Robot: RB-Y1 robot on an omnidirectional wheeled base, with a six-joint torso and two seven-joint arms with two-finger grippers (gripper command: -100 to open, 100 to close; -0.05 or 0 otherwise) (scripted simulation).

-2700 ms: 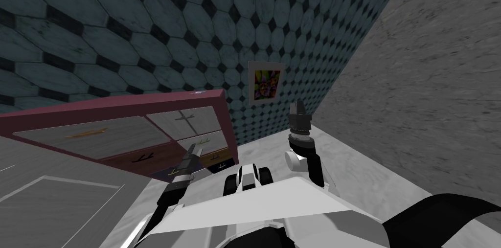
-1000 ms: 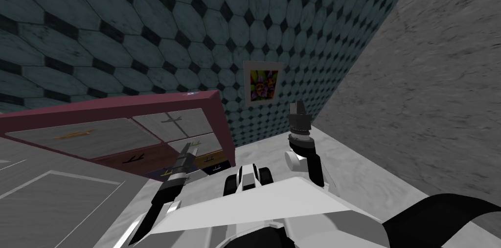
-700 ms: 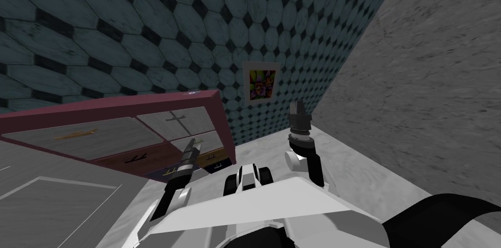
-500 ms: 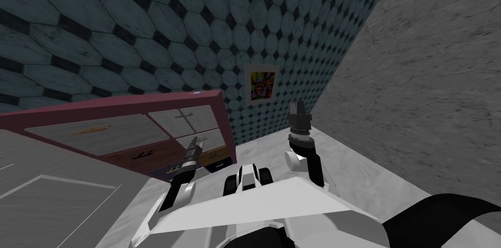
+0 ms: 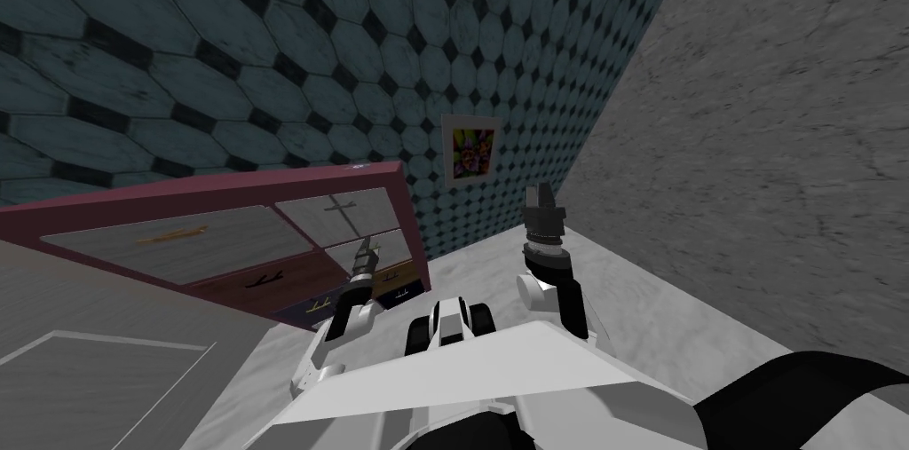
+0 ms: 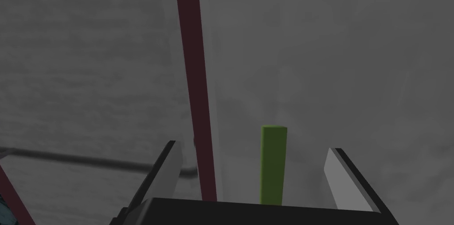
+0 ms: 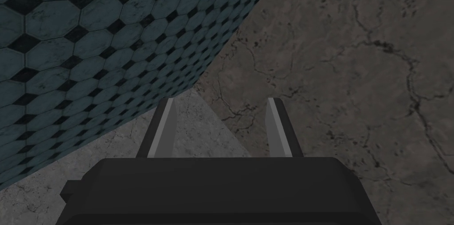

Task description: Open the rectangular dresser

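Head view: flat, even light, moderately bright; tiled wall (image 5: 266, 45) splays toward the corners from the wide lens. Wrist views dimmer, left one murky grey; light source hard to tell.

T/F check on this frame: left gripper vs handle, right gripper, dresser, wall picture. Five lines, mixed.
1. The left gripper is open, with the green handle between its fingers. True.
2. The left fingers press the handle's sides. False: a gap shows on each side of it.
3. The right gripper grips a drawer. False: it is open and empty, raised away from the dresser.
4. The dresser has a maroon frame. True.
5. The picture hangs on the plain grey wall. False: it hangs on the teal tiled wall.
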